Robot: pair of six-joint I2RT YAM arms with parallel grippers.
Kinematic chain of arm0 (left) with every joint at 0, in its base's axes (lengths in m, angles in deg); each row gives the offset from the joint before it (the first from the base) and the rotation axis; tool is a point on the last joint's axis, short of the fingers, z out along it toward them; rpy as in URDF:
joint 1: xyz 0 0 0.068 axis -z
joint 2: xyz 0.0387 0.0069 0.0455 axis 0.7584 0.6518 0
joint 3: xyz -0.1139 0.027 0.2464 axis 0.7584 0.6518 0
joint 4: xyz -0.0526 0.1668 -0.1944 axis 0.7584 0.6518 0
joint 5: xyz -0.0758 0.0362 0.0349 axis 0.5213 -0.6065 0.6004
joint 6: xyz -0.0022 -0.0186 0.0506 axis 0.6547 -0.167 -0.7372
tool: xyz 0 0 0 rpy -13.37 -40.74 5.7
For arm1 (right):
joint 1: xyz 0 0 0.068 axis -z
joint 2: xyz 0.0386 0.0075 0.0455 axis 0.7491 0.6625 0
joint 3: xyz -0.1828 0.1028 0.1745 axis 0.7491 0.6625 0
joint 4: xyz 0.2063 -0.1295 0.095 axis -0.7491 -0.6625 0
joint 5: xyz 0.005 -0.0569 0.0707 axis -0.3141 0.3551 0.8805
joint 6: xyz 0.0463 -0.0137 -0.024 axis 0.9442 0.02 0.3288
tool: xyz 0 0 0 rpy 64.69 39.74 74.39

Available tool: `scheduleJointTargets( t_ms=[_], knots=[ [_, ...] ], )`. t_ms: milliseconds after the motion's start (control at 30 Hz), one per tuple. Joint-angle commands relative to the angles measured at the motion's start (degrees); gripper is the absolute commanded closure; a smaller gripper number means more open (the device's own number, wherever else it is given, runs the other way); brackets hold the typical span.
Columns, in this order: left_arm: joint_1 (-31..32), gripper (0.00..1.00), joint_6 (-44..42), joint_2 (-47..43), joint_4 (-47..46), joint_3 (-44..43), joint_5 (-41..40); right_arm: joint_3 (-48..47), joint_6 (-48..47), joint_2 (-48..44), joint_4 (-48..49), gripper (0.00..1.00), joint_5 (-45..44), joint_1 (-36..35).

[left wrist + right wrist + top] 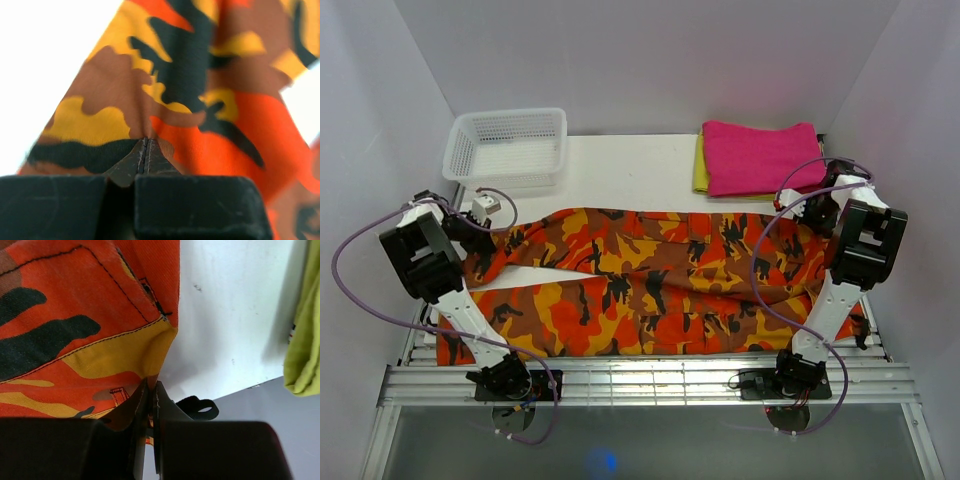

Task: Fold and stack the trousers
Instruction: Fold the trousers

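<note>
White tabletop (620,165) carries everything. The trousers (650,290) cover most of its near half. They lie crosswise, with the waist to the right and the two legs running left, and a wedge of bare table shows between the legs. The cloth looks slack and rumpled rather than flat, and its near edge reaches the front rail. Along the far edge, apart from the trousers, sit a white mesh basket (507,145) on the left and a folded pink cloth (765,155) on top of a yellow cloth (699,170) on the right.

Each arm has one end of the garment. The left gripper (145,142) is closed tight on a pinch of leg cloth at the far left, and the fabric rises from its tips in a taut peak. The right gripper (151,386) is closed on the waistband corner, just below a pocket seam (125,290), with bare table right beside it.

I take this as the spreading before the first fold. Both far corners are held and nothing is doubled over yet, so stacking is a long way off. The next move probably lays the trousers out flatter on the table. That calls for the span to be kept stretched between both arms so the middle does not sag or twist. Then the edges must come down in line.
</note>
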Motion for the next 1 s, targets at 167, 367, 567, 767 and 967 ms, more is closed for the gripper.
scheduleJointTargets(
  t_ms=[167,367,567,767,967],
  knots=[
    [-0.9,0.64,-5.9,-2.8,12.2,-2.9,-5.9,-1.5,-3.9,-3.2,4.4,0.92,1.7,0.5],
    [-0.4,0.48,-9.5,4.2,17.6,-25.2,-3.0,-0.7,-7.0,-4.3,5.2,0.92,3.8,0.1],
    [1.2,0.46,-18.3,12.5,21.2,-36.0,-4.6,-1.2,-8.7,-4.3,4.7,0.92,3.0,-0.5],
    [2.6,0.43,-23.7,15.3,27.4,-36.1,-6.4,-2.5,-9.0,-4.1,4.4,0.92,2.6,-0.6],
    [2.9,0.37,-25.4,13.8,27.3,-28.5,-8.3,-3.0,-9.9,-3.6,3.7,0.92,2.6,-0.6]
  ],
)
